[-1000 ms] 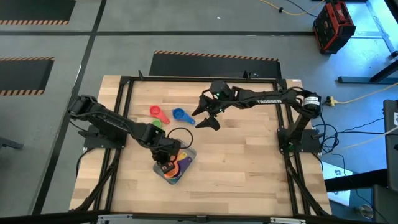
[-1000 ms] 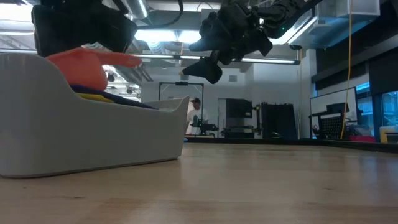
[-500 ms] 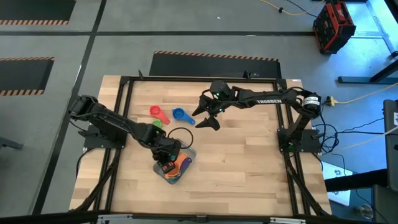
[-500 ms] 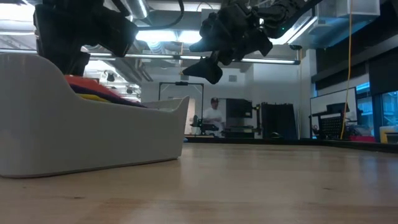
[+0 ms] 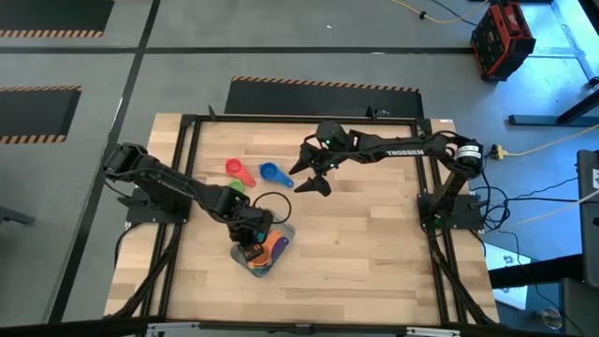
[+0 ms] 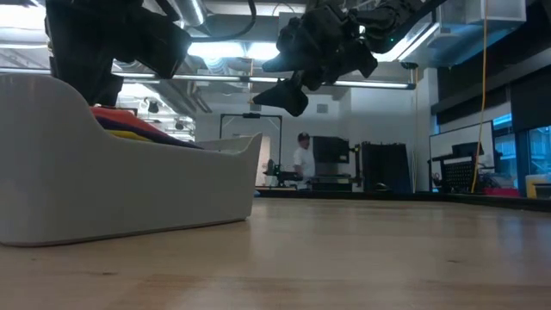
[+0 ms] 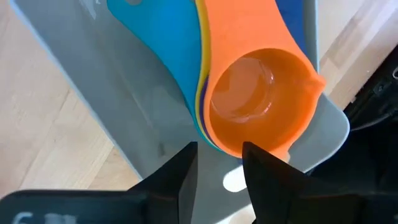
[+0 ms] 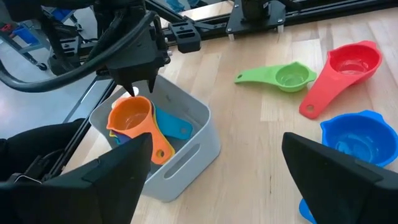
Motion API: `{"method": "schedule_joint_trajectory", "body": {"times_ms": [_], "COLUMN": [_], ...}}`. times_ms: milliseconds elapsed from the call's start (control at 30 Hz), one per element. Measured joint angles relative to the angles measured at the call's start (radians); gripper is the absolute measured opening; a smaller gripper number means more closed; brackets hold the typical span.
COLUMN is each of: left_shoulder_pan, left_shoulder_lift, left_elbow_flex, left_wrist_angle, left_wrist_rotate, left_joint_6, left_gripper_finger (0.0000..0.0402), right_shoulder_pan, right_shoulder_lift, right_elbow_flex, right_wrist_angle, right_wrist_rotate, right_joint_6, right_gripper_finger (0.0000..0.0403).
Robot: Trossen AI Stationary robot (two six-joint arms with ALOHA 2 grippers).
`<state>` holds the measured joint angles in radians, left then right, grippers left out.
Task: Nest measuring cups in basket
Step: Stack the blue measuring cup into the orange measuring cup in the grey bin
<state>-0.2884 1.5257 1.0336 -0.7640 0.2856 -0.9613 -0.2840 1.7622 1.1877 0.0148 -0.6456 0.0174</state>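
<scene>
The pale grey basket [image 8: 193, 140] stands on the table's near middle [image 5: 285, 236]. In it the orange cup [image 7: 258, 99] sits nested on a stack with a yellow edge [image 7: 200, 93] and the teal cup [image 7: 155, 37]. My left gripper [image 7: 221, 168] points down just above the orange cup's rim [image 8: 140, 92], slightly open, holding nothing. The red cup [image 8: 348, 65], the green cup [image 8: 280, 78] and the blue cup [image 8: 351, 137] lie on the table beyond the basket. My right gripper [image 5: 314, 178] hangs open and empty in the air near the blue cup [image 5: 271, 172].
The black frame rails [image 5: 187, 168] border the wooden table. Bare wood [image 5: 374, 243] lies to the right of the basket. In the low view the basket wall [image 6: 129, 189] fills the left, and a person [image 6: 303, 159] stands in the room far behind.
My left gripper has let go of the orange cup, which stood above the basket's wall a second ago. The cup now sits low inside the basket on the stack. My right arm has kept still.
</scene>
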Motion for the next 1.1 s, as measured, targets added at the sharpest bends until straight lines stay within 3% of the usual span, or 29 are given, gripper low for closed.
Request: {"method": "schedule_joint_trajectory", "body": {"times_ms": [200,433,733,900,1100], "left_shoulder_pan": [0.036,0.069,0.190,0.319,0.491], "left_shoulder_lift": [-0.010,-0.076,-0.209,-0.255,-0.264], "left_elbow_flex": [0.000,0.000,0.001,0.001,0.001], "left_wrist_angle": [0.005,0.031,0.131,0.182,0.253], "left_wrist_rotate": [0.127,0.230,0.144,0.087,0.044], "left_joint_6": [0.002,0.003,0.011,0.128,0.354], "left_gripper_finger": [0.0119,0.0118,0.0118,0.0119,0.0117], "right_shoulder_pan": [0.000,0.000,0.014,0.068,0.173], "right_shoulder_lift": [0.000,-0.076,-0.301,-0.368,-0.372], "right_elbow_flex": [0.000,-0.002,-0.002,-0.002,-0.062], "right_wrist_angle": [-0.011,-0.159,-0.425,-0.525,-0.492], "right_wrist_rotate": [-0.012,-0.041,0.079,0.124,0.134], "right_joint_6": [0.003,-0.060,-0.167,-0.179,-0.172], "right_gripper_finger": [0.0362,0.0362,0.0362,0.0362,0.0362]}}
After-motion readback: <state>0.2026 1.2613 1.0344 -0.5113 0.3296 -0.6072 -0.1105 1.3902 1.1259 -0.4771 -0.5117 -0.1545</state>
